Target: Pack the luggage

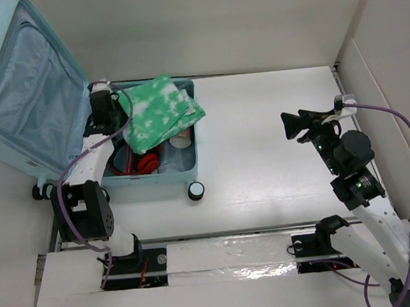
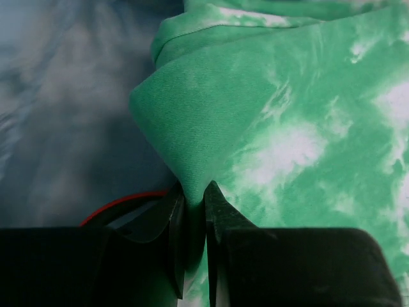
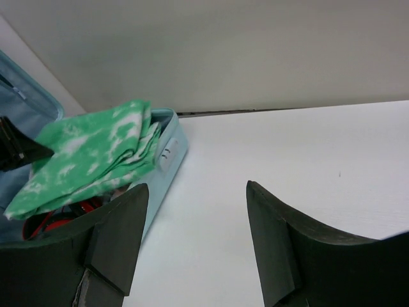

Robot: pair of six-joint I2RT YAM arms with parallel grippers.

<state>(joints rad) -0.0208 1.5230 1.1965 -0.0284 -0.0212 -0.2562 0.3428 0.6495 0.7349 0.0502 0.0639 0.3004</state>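
Luggage [image 1: 157, 178] sits open at the table's far left; the green cloth [image 1: 164, 108] overhangs its rim, so a careless release could spill it out or jam the lid. My left claw [image 2: 195, 192], clamped on the cloth's corner, hovers over the open half; my right claw [image 3: 195, 224] stands apart, well away.

A lab: white panels [image 1: 215, 23] enclose the table [image 1: 264, 170].

Luggage [image 1: 13, 91] ribbed hard-shell; green cloth [image 2: 287, 128] woven, matt.
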